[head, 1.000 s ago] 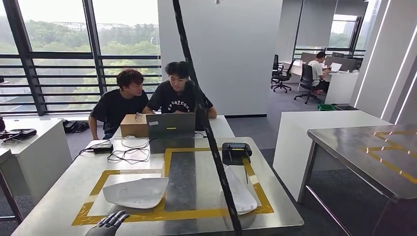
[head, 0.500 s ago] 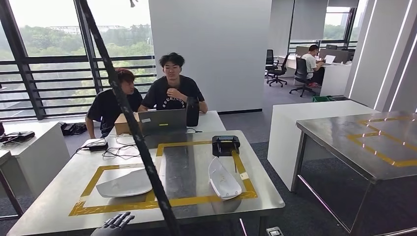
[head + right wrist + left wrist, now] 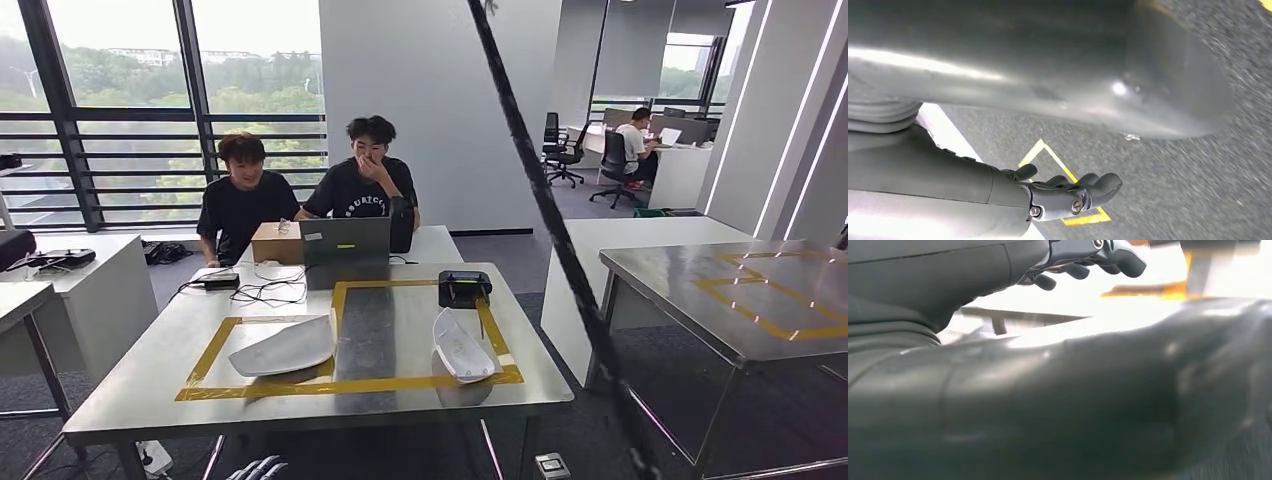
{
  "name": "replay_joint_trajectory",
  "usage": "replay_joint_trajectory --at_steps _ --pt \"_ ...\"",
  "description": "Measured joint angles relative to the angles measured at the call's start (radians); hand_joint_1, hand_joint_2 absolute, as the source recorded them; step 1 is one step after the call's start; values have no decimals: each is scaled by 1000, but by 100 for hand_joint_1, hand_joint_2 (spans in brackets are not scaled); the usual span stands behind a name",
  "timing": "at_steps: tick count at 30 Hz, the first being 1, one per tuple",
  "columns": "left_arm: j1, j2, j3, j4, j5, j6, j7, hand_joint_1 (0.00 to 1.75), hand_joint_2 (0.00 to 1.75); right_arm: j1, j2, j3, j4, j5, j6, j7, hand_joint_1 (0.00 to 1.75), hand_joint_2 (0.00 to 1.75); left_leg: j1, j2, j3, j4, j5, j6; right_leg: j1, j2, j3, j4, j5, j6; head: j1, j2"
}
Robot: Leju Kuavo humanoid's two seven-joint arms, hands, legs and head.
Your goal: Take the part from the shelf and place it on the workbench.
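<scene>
On the steel table (image 3: 120,400) a yellow tape frame (image 3: 345,385) marks out bays, and two white parts lie in it: the left white part (image 3: 287,349) rests flat in the left bay, and the right white part (image 3: 460,347) lies tilted on its edge in the right bay, just in front of a black box (image 3: 464,287) that sits on the tape at the far corner. Behind the frame stand an open laptop (image 3: 346,243) and a cardboard box (image 3: 277,242) (its contents cannot be made out), with a coil of cables (image 3: 268,292) beside them; two people sit at the far side of the table. A second steel table (image 3: 730,300) with yellow tape stands well apart to the right. The left hand (image 3: 256,469) pokes in at the bottom edge of the head view, below the table's near edge and cut off by the frame; the left wrist view shows its fingers (image 3: 1075,271) loosely curled and apart, holding nothing. The right hand (image 3: 1068,192) hangs over grey carpet with a yellow floor marking (image 3: 1068,197) under it, fingers slightly bent, close together and empty. A dark cable (image 3: 560,240) crosses the head view diagonally, blurring what lies behind it.
</scene>
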Motion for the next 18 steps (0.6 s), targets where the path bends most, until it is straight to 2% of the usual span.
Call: replay_joint_trajectory --at_steps 1,3,4,5,7,8,9,10,11,12,13,14,15,16,17,18 --pt "11 2 0 1 9 0 -1 0 0 1 0 0 0 0 0 -2 0 0 0 0 -14 3 10 -3 0 0 49 -54 20 -3 1 0" --pt "33 8 1 2 28 0 -2 0 0 1 -1 -1 0 0 -2 -6 0 0 -2 0 -34 6 27 -12 4 1 146 -188 17 -13 1 0" --pt "45 12 1 2 37 1 -4 0 0 2 -2 -1 0 1 -3 -8 0 0 -2 1 -37 6 35 -18 7 2 173 -232 5 -18 1 0" --pt "60 16 2 4 45 2 -6 0 0 3 -2 -1 0 2 -3 -10 0 0 -2 1 -37 3 44 -25 11 3 182 -253 -2 -24 0 0" --pt "94 27 4 8 59 4 -9 0 0 7 -3 -1 0 3 -3 -9 0 0 -1 1 -39 -5 58 -39 9 2 174 -263 16 -38 0 0" --pt "111 33 6 10 66 5 -10 0 0 8 -3 -1 0 4 -3 -8 0 0 -1 0 -46 1 46 -45 7 0 167 -266 28 -46 -2 0" --pt "128 39 9 12 73 5 -10 0 0 8 -3 -1 0 6 -3 -8 0 0 0 -1 -59 26 14 -52 4 -1 157 -270 41 -53 -3 0" --pt "145 46 12 15 81 5 -10 0 0 8 -3 -1 0 8 -3 -8 0 0 2 -2 -77 72 -33 -58 3 -2 144 -271 54 -57 -4 0" --pt "163 51 16 17 89 5 -9 0 0 8 -4 -1 0 10 -3 -9 0 0 4 -2 -95 134 -86 -63 3 -2 129 -272 66 -60 -5 0" --pt "182 55 20 20 97 5 -8 0 0 8 -4 -1 0 12 -3 -9 0 0 6 -2 -109 200 -126 -68 3 -2 114 -271 77 -61 -6 0" --pt "202 58 25 22 104 5 -5 0 0 8 -4 -1 0 14 -3 -10 0 0 8 -2 -113 251 -143 -71 3 -2 99 -271 89 -61 -7 0" --pt "221 60 29 24 110 5 -2 0 0 8 -4 -1 0 15 -3 -11 0 0 10 -2 -104 274 -139 -73 3 -3 83 -270 100 -59 -7 0" --pt "239 62 34 26 118 4 4 0 0 8 -4 -1 0 16 -3 -11 0 0 12 -2 -78 265 -119 -73 3 -3 68 -269 111 -57 -7 0" --pt "255 64 41 28 129 0 13 0 0 7 -4 -1 0 17 -3 -12 0 0 14 -2 -32 221 -96 -73 2 -4 54 -268 122 -54 -7 0" --pt "270 66 49 30 145 -9 24 0 0 6 -4 -1 0 17 -2 -12 0 0 14 -2 25 152 -93 -71 2 -5 42 -266 131 -49 -7 0" --pt "278 67 54 30 154 -13 31 0 0 6 -4 -1 0 18 -2 -12 0 0 14 -2 57 113 -89 -70 2 -6 37 -265 136 -47 -7 0"
